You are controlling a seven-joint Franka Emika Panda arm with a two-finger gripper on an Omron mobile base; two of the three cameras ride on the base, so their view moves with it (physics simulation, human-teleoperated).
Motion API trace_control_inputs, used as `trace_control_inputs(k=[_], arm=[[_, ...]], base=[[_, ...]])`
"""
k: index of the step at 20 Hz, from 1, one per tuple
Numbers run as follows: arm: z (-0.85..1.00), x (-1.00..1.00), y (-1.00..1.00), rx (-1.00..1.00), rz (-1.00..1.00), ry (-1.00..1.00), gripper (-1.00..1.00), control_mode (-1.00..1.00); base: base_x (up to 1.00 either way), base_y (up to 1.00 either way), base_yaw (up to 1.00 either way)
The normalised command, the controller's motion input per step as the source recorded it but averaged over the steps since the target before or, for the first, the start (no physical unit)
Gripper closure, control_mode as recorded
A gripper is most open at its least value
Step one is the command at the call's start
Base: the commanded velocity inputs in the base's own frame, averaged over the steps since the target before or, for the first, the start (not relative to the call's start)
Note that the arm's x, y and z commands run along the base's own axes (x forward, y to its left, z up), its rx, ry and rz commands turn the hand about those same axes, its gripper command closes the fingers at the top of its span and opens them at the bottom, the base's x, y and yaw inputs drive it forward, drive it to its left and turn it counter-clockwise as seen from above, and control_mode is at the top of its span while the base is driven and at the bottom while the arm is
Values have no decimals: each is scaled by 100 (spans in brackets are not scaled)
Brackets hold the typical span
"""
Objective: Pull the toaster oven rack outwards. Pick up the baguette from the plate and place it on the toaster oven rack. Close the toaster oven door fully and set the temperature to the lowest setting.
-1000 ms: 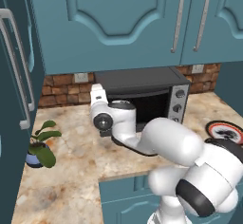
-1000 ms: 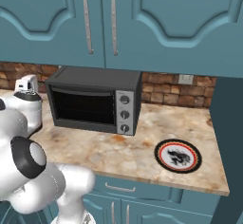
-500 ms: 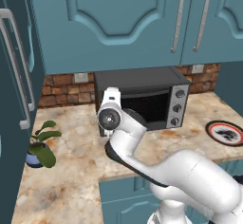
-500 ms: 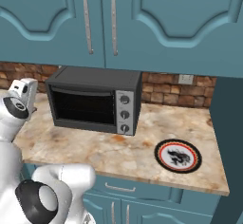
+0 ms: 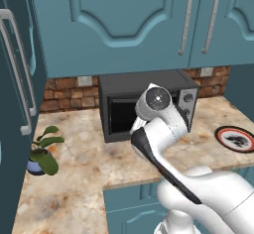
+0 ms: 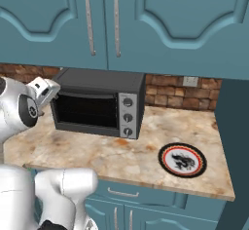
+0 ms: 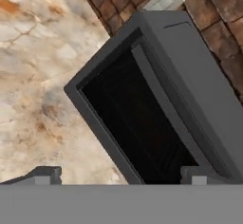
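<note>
The toaster oven (image 6: 97, 102) stands on the counter against the brick wall, with three knobs on its silver strip (image 6: 127, 118). Its door (image 7: 137, 123) is shut, the thin bar handle (image 7: 163, 107) running along the top edge. The rack is hidden behind the dark glass. My gripper (image 7: 121, 176) is open and holds nothing; it hovers in front of the door, up near the oven's left corner. In the left base view my arm (image 5: 156, 100) covers the middle of the oven (image 5: 119, 111). The red-rimmed plate (image 6: 182, 160) lies to the oven's right. The baguette is out of view.
A potted plant (image 5: 42, 151) sits at the counter's left end beside a tall teal cabinet door (image 5: 15, 79). Teal wall cabinets (image 6: 116, 19) hang low over the oven. A wall outlet (image 7: 163, 0) is behind the oven. Bare marble counter (image 6: 97, 151) stretches in front.
The arm has swung round and the hand has moved right, from left of the oven to in front of its door. The oven, plate and cameras have stayed put.
</note>
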Motion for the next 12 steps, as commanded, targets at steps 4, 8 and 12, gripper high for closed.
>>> trace_control_inputs(k=[4,8,12], arm=[[0,-34,-96,45,-11,5,-100,-100],[0,-30,-94,49,-6,0,-100,-100],[0,-20,-92,53,-5,0,-100,-100]], base=[[0,0,0],[0,0,0],[0,0,0]])
